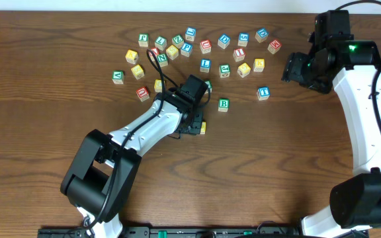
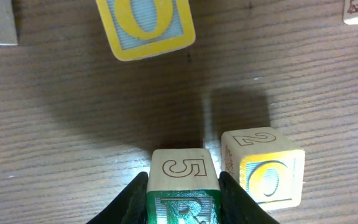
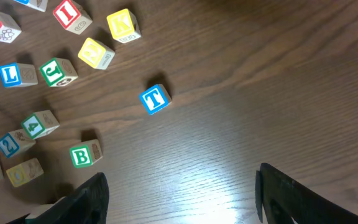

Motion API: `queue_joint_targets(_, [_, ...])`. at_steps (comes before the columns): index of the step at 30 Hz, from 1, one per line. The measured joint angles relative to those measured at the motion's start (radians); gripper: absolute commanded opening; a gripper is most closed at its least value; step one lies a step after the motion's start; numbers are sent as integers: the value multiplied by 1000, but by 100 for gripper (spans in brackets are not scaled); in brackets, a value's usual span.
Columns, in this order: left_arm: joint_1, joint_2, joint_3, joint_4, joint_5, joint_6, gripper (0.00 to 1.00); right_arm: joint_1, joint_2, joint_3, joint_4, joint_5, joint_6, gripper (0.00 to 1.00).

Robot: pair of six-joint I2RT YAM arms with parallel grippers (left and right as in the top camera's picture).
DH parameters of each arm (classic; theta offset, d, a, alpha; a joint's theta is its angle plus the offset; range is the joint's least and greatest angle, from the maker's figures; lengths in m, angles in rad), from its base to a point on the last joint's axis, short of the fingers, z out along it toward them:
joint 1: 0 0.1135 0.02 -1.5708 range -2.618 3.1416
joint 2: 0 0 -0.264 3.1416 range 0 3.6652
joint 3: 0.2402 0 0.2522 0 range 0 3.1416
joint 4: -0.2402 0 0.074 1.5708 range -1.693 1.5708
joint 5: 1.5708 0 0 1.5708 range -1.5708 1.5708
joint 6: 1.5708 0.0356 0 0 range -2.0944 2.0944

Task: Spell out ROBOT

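My left gripper [image 2: 184,186] is shut on the green-lettered R cube [image 2: 183,208], whose side face shows a 5; the cube sits low over the table. Just right of it stands a yellow O cube [image 2: 269,177], a narrow gap apart. A second yellow O cube [image 2: 146,25] lies farther ahead. Overhead, the left gripper [image 1: 194,124] covers the R cube, and the yellow cube [image 1: 202,127] peeks out beside it. The green B cube [image 1: 223,104] [image 3: 82,155] and blue T cube [image 1: 263,92] [image 3: 155,99] lie apart on the table. My right gripper [image 3: 182,193] [image 1: 295,69] hovers open and empty.
Several other letter cubes are scattered across the back of the table [image 1: 190,49], among them a blue L [image 3: 9,74], green J [image 3: 58,71] and yellow K [image 3: 123,25]. Bare wood [image 1: 276,165] stretches in front of the cubes.
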Motion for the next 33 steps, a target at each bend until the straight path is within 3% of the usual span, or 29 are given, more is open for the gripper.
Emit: queue_joint_targets(33, [0,0,0,27,-4,-26,32,0,0,0,-9,1,0,71])
